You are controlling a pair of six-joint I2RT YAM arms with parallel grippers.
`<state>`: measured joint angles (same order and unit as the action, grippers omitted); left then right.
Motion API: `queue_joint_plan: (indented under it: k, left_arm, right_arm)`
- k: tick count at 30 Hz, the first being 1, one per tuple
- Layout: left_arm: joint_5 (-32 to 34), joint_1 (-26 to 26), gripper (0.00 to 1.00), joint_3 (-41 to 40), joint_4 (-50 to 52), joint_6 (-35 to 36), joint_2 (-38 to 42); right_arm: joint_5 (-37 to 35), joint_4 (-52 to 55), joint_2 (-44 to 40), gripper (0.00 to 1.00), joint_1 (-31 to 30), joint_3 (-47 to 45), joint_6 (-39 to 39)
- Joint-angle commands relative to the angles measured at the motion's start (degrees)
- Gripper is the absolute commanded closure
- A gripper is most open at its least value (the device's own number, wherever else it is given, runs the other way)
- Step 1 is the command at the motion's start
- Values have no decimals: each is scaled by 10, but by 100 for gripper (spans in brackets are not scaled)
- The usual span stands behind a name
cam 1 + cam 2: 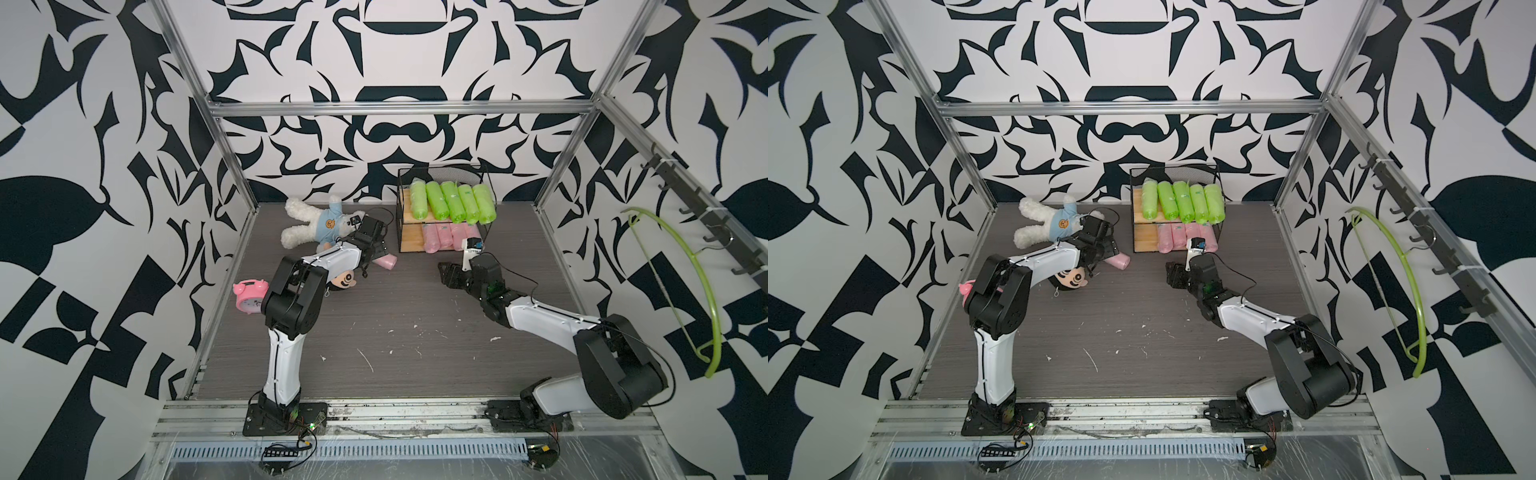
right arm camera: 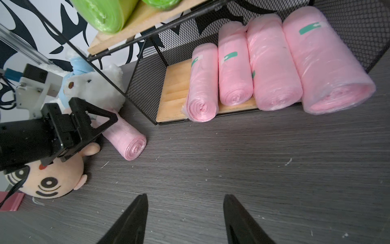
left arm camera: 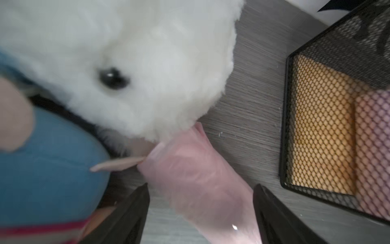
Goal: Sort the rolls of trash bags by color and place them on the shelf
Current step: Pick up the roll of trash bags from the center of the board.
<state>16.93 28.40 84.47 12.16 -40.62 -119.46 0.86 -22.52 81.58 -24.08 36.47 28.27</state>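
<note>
The shelf [image 1: 400, 208] [image 1: 1133, 208] stands at the back of the table. Several lime green rolls [image 1: 453, 201] [image 1: 1183, 201] lie side by side on its upper board. Several pink rolls [image 2: 272, 63] [image 1: 444, 237] fill its lower board [image 2: 173, 88], leaving a bare strip at the left. One loose pink roll [image 1: 387, 262] [image 1: 1120, 262] [image 3: 196, 179] [image 2: 126, 139] lies on the table against a white plush. My left gripper [image 3: 201, 187] [image 1: 372, 259] straddles that roll, open, with a gap beside one finger. My right gripper [image 2: 185, 196] [image 1: 446, 274] hangs open and empty over the table before the shelf.
A white plush bear [image 1: 316, 224] in a blue shirt and a doll head [image 1: 345, 280] lie right beside the loose roll. A pink alarm clock [image 1: 248, 297] sits at the left edge. A green hanger [image 1: 702, 282] hangs on the right wall.
</note>
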Motion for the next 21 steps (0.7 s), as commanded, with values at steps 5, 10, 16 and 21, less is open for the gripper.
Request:
queue_joint_plan:
  k: [5, 10, 16, 21]
  left_arm:
    - [-48, 8, 23, 14, 23, 21, -23]
    - [-57, 45, 35, -73, -6, 37, 44]
    - [-40, 46, 24, -102, 0, 58, 66]
    - [-33, 42, 16, -55, 30, 81, 28]
  right_arm:
    - [5, -9, -17, 37, 0, -17, 9]
    - [0, -1, -39, 38, -1, -44, 15]
    - [-5, 6, -50, 38, -1, -54, 17]
    - [-1, 9, -49, 38, -2, -53, 21]
